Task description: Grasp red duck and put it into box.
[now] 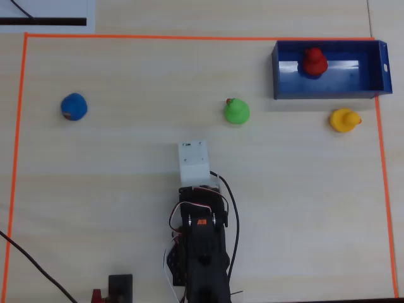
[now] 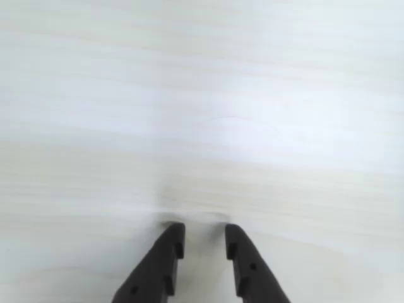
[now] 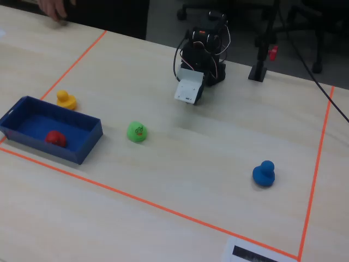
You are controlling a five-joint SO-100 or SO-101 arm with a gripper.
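Note:
The red duck (image 1: 314, 61) sits inside the dark-blue box (image 1: 328, 93) at the top right of the overhead view. In the fixed view the duck (image 3: 54, 138) lies on the floor of the box (image 3: 54, 154) at the left. The arm is folded back near its base, far from the box. In the wrist view my gripper (image 2: 203, 235) points at bare table, with a narrow gap between its black fingers (image 2: 165, 252) and nothing held. In the overhead view a white wrist block (image 1: 193, 161) hides the fingers.
A green duck (image 1: 237, 111) stands mid-table, a yellow duck (image 1: 344, 120) just below the box, and a blue duck (image 1: 74, 106) at the far left. Orange tape (image 1: 189, 37) frames the work area. Cables and a small black stand (image 1: 120, 287) lie by the arm's base.

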